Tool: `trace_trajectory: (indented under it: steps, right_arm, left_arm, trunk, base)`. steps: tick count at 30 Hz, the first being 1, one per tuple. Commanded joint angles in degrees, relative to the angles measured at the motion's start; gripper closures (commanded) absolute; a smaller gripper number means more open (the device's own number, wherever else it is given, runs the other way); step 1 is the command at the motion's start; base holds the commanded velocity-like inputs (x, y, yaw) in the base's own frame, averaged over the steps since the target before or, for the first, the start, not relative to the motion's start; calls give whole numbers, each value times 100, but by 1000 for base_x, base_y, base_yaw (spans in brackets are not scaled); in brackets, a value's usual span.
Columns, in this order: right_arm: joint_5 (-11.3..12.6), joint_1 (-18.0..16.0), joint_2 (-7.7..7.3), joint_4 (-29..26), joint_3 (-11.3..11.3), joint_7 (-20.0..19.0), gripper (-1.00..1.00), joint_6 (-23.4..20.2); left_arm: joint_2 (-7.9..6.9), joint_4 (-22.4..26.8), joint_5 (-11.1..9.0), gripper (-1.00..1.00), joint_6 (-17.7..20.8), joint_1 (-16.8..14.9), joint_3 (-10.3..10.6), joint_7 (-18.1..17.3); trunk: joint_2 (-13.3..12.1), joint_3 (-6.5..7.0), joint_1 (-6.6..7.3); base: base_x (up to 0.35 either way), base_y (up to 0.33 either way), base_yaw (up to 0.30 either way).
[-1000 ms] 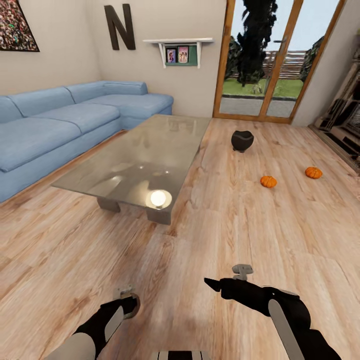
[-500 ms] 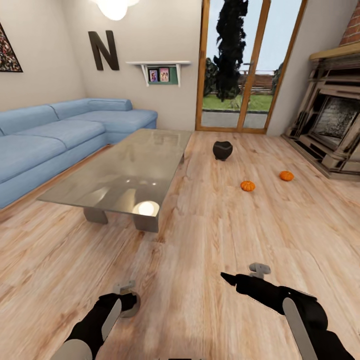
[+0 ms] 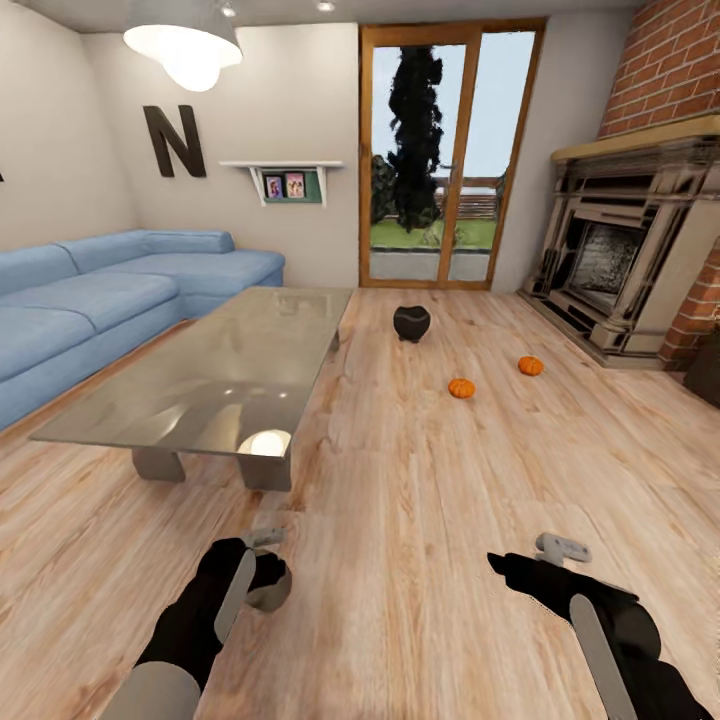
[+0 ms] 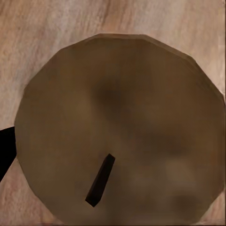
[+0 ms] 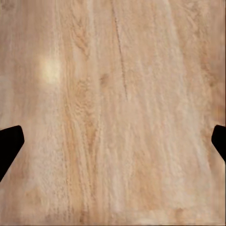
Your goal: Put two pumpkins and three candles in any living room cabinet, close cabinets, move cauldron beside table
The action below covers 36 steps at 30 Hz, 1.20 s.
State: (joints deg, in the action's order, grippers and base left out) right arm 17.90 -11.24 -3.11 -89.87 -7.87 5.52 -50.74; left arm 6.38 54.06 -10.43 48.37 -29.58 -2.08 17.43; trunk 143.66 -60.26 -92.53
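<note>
Two pumpkins sit on the plank floor in my head view, the nearer one (image 3: 461, 387) out in the open and the farther one (image 3: 530, 366) closer to the fireplace (image 3: 610, 255), well apart from each other. Beyond them the black cauldron (image 3: 411, 322) stands upright on the floor, just off the far corner of the coffee table (image 3: 215, 375) but not touching it. A blue sofa (image 3: 110, 300) runs along the wall on the left, with a pendant lamp (image 3: 185, 45) above and a glass door (image 3: 440, 160) at the back.

My wrist cameras give me none of that. From the left wrist I see a round, brownish disc (image 4: 117, 132) with a short dark sliver on it, lying over the wood floor (image 4: 42, 28); I cannot tell what it is. One black fingertip (image 4: 5, 148) pokes in at the edge. From the right wrist I see bare planks (image 5: 113, 113), with a dark fingertip (image 5: 8, 143) at each side edge, spread wide, so that claw is released.

Both arms hang low in front of me. My left gripper (image 3: 262, 580) is bent inward with its forearm rising toward it, and I cannot tell whether its claw is released or clenched. My right gripper (image 3: 510, 568) points forward and to the left, level above the floor, holding nothing.
</note>
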Motion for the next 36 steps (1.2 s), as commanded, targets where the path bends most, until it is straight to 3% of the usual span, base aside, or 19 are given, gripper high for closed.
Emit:
trace_trajectory:
  steps: [1, 3, 8, 15, 16, 20, 26, 36]
  right_arm:
    - [68, -7, 7, -3, 12, 225, -100, -22]
    - [71, -23, 38, 1, 50, 830, -100, -23]
    - [87, -34, 70, 4, 319, 1673, -100, -26]
    - [142, -38, 137, -60, 884, 1894, -100, -318]
    - [155, -48, 211, -77, 1241, 1906, -100, -383]
    - [154, -52, 313, -81, 1574, 1909, -100, -401]
    - [164, -48, 341, -71, 1618, 1899, -100, -402]
    - [170, -47, 341, -52, 1605, 1877, -100, -405]
  left_arm:
    - [23, 49, -2, 100, 99, -7, 25, 56]
    - [63, 119, -2, 100, 260, -36, 120, 88]
    - [89, 152, -8, 100, 547, -51, 239, 126]
    - [79, -269, -3, 100, 244, -32, 282, 86]
    - [74, -344, -3, 100, 159, -30, 286, 66]
    - [77, -367, -3, 100, 118, -25, 287, 52]
    - [84, -370, -3, 100, 85, -24, 287, 50]
    - [87, -365, -11, 100, -17, -22, 287, 50]
  trunk:
    - [0, 25, 3]
    - [-2, 84, 8]
    - [-9, 231, 21]
    - [-18, 407, 39]
    - [-20, 430, 42]
    - [-25, 519, 52]
    - [-33, 630, 68]
    - [-36, 627, 73]
  base:
    - [0, 0, -202]
    - [0, 0, -199]
    - [0, 0, -195]
    - [0, 0, -81]
    - [0, 0, -6]
    - [0, 0, -2]
    - [0, 0, -91]
    - [0, 0, -229]
